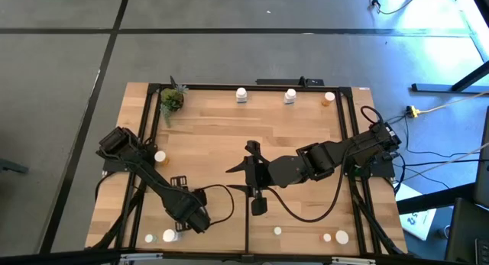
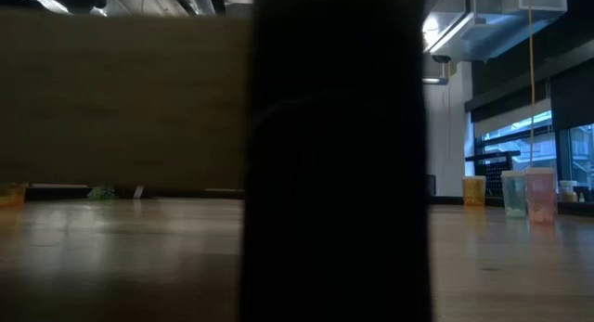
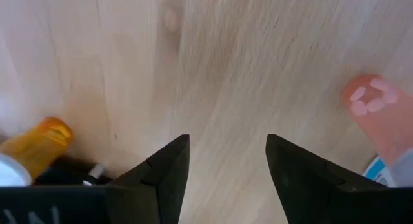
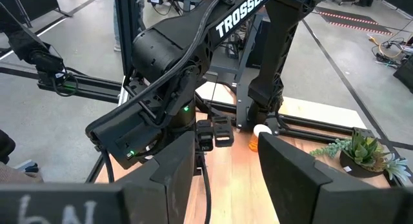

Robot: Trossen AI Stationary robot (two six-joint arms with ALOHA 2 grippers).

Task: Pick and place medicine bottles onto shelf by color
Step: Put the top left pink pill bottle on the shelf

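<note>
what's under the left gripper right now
Between the open fingers of the left gripper only bare wood of the shelf shows. An orange bottle lies beside it; what its body covers is hidden.

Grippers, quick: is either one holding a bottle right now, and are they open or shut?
Left gripper: open, empty, pointed down at bare wood near the table's front edge.
Right gripper: open, empty, mid-table.

A small green potted plant (image 1: 171, 101) stands at about ten o'clock on the wood surface, in the far left corner; the right wrist view shows it as a spiky succulent (image 4: 361, 152). Off the table at three o'clock, a yellow cable (image 1: 447, 106) crosses the grey floor (image 1: 69, 82). Pale plastic cups (image 2: 529, 193) stand at three o'clock in the low view.
</note>
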